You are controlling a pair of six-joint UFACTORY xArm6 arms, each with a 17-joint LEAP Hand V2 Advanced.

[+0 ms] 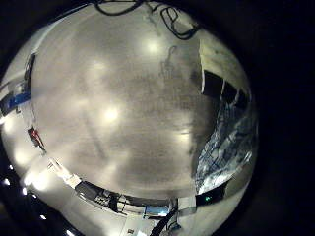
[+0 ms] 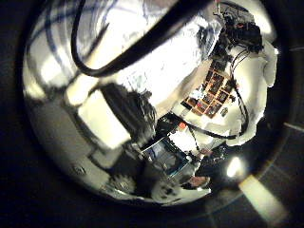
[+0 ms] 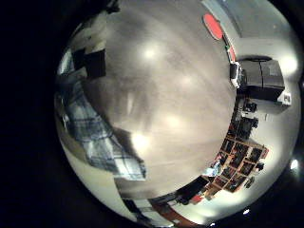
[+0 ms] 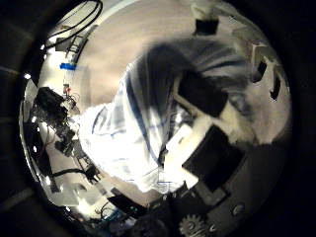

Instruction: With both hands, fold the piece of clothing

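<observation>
No outside view is given. The piece of clothing is a checked cloth. It hangs close beside the left palm (image 1: 226, 147) and beside the right palm (image 3: 90, 123). In the right thumb side view the cloth (image 4: 123, 138) fills the middle, and the right hand's fingers (image 4: 207, 114) curl into its folds. In the left thumb side view the left hand's fingers (image 2: 128, 109) are bent in front of bunched cloth (image 2: 176, 52). Both hands seem raised, with the cloth hanging from them.
A wide, smooth, shiny surface (image 1: 118, 98) spreads beyond the cloth (image 3: 171, 85). Shelves with small items (image 3: 237, 157) and a dark box (image 3: 264, 78) stand at the room's edge. The shelves (image 2: 214, 90) also show past the left hand.
</observation>
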